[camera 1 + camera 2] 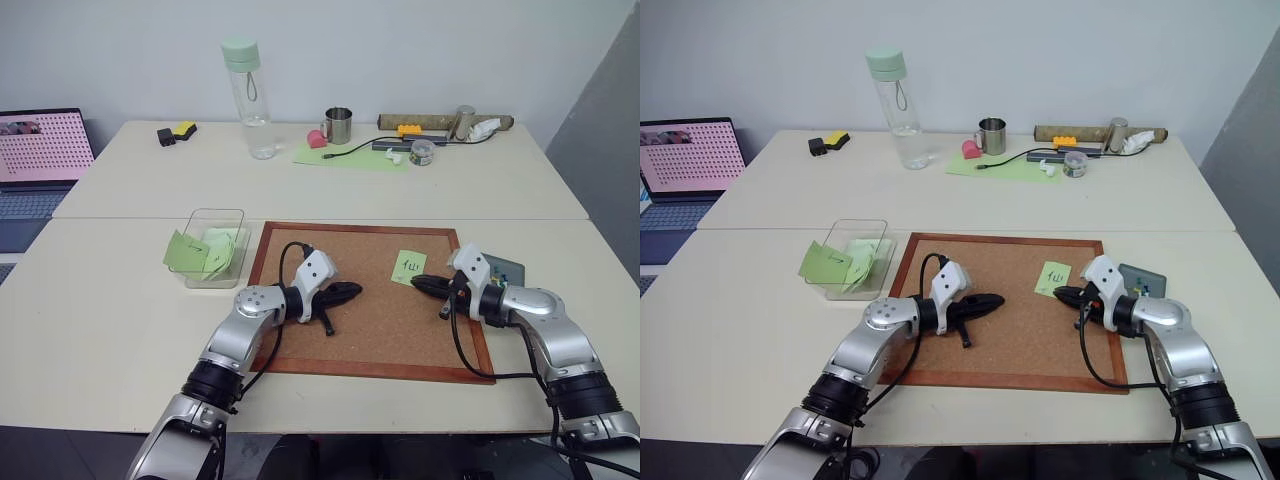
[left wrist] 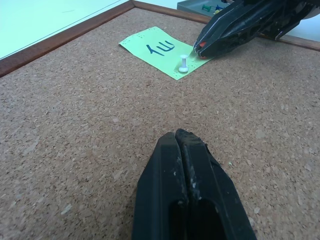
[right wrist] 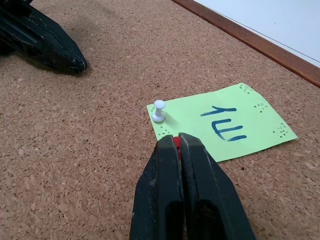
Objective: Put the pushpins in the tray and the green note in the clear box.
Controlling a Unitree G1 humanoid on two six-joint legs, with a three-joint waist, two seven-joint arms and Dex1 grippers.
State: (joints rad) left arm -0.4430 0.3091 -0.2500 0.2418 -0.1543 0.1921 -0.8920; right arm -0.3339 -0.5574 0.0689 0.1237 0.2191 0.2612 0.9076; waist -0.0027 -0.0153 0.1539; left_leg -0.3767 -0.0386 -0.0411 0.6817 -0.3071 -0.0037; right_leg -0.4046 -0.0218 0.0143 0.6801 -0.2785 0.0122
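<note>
Right gripper [image 3: 179, 145] fingers clamped on red pushpin [image 3: 176, 142] at green note [image 3: 225, 122]; left gripper [image 2: 181, 142] shut, empty. Next: carry it to tray [image 1: 512, 270].

Left hand [image 2: 182, 137] clamped, empty; right hand [image 3: 179, 140] pinching red pushpin [image 3: 176, 142].

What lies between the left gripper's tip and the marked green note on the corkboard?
Bare cork. In the left wrist view nothing sits on the corkboard between the left gripper and the green note, which carries a white pushpin.
</note>
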